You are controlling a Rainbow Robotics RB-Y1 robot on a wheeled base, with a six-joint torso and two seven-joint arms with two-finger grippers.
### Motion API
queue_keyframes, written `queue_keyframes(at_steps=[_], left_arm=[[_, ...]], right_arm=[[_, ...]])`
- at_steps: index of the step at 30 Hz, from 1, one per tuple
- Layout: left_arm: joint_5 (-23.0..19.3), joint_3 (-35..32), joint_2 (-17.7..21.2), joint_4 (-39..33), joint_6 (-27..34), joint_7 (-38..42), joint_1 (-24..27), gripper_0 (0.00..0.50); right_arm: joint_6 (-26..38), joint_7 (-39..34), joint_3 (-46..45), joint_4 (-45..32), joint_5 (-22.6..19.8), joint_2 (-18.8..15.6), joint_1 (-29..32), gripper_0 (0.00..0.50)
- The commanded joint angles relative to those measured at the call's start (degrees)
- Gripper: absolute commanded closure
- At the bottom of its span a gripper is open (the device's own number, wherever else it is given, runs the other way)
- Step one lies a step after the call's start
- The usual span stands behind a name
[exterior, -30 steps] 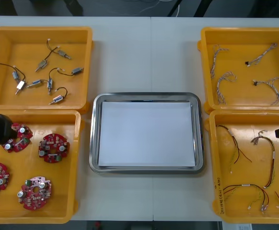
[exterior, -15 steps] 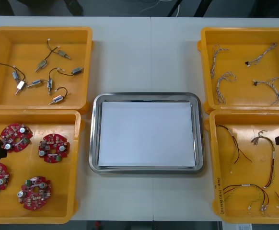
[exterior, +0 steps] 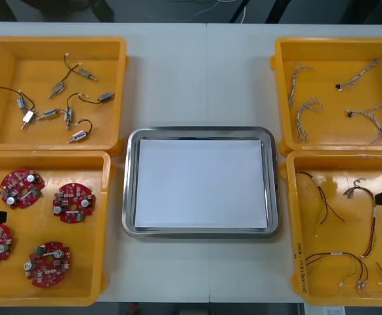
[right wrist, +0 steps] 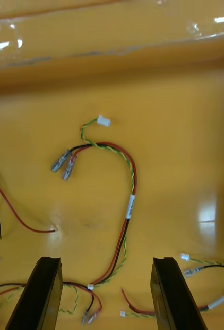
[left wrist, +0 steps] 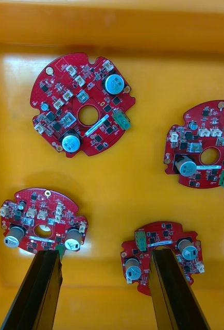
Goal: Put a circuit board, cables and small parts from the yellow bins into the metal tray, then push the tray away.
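1. Four round red circuit boards [exterior: 73,202] lie flat and apart from one another in the lower-left yellow bin [exterior: 103,226] of the front view.
2. The left gripper [left wrist: 104,258] hangs over that bin at the frame's left edge. Its black fingers [left wrist: 42,289] stand wide apart and hold nothing. In the left wrist view one nearer board [left wrist: 42,227] sits at one fingertip and another [left wrist: 160,255] at the other, with bare bin floor between the two boards. Whether the fingertips touch them cannot be told.
3. The right gripper [right wrist: 106,263] hangs at the front view's right edge over the lower-right yellow bin [exterior: 291,226]. Its claw is also spread wide and grips nothing. On the bin floor a red and yellow cable [right wrist: 130,206] curves up from between the fingers, and other cables lie to either side of it.
4. The metal tray [exterior: 129,187], white inside, sits at the centre of the front view, between the two pairs of bins. A narrow strip of table separates it from the bins on each side.
5. The upper-left yellow bin [exterior: 60,41] holds small metal parts [exterior: 63,98] with black leads. The upper-right yellow bin [exterior: 339,42] holds thin twisted cables [exterior: 306,111].
6. The light table [exterior: 201,72] has a wide open stretch above the tray, between the upper bins. A seam runs down its middle, and past its far edge the room is dark.
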State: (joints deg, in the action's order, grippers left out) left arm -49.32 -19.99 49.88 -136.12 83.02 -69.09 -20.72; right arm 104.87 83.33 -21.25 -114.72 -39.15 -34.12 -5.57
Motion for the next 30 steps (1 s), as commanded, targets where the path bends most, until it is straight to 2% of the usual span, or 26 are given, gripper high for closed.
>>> queue_keyframes(at_steps=[1,8,21,30], left_arm=[[-1.56,-1.72,4.0,-1.78,-2.77,-9.84,-3.89,0.0],[-3.85,-1.28,6.81,-1.78,-7.78,-12.3,-8.02,0.0],[-3.32,-0.05,12.43,-1.78,-18.94,-14.59,-17.6,0.0],[-1.21,3.46,14.28,0.5,-25.71,-15.03,-20.41,0.0]], right_arm=[[-2.92,-0.63,-0.54,1.87,-0.84,-1.83,0.74,0.0],[-5.91,-0.1,0.6,5.21,-0.58,-1.83,0.56,0.0],[-12.32,0.69,4.12,9.52,1.89,-1.83,0.56,0.0],[-13.55,0.78,4.82,9.87,3.29,-1.83,1.88,0.0]])
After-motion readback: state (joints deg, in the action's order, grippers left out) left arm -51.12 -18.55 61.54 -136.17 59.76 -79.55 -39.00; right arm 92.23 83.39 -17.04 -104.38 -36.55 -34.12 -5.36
